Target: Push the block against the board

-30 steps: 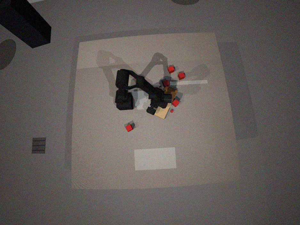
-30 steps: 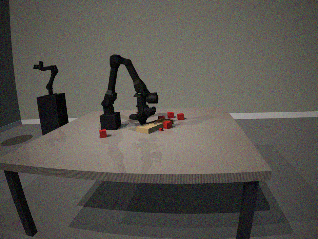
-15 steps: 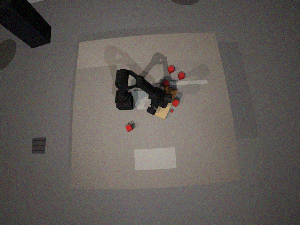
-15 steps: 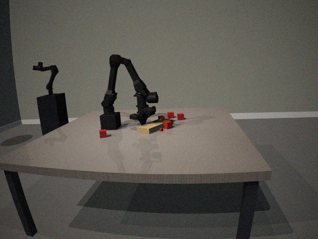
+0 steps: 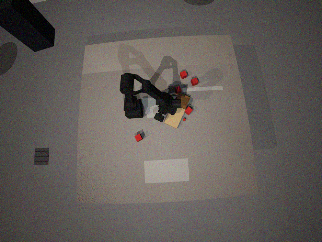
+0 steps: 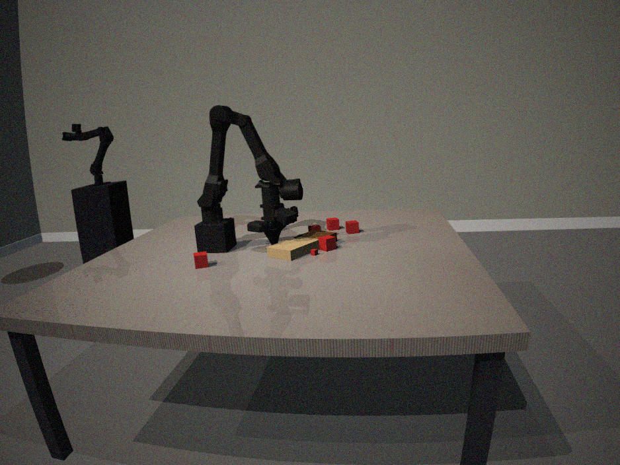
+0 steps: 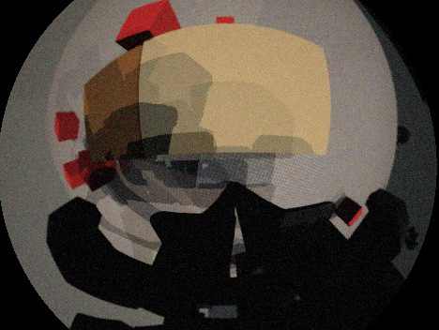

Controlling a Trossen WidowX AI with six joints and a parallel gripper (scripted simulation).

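The light tan board (image 5: 174, 120) (image 6: 290, 248) (image 7: 253, 61) lies flat. The brown square block (image 5: 185, 101) (image 6: 328, 234) (image 7: 113, 100) lies flat at its far end. In the wrist view their facing sides meet along a seam with no visible gap. Their edges on the side away from the gripper look nearly in line; the near edges are shaded, so exact evenness there is unclear. My gripper (image 6: 272, 242) (image 7: 233, 186) is shut and empty, tips low beside the board's long side nearer the arm base. In the top view the arm hides its tips.
A red cube (image 5: 188, 110) (image 6: 327, 244) (image 7: 152, 21) sits close to the seam on the far side, beside a tiny red cube (image 5: 184, 119) (image 6: 314, 251). A shaded red cube (image 5: 178, 89) is near the block's back corner. Other red cubes lie behind and front left.
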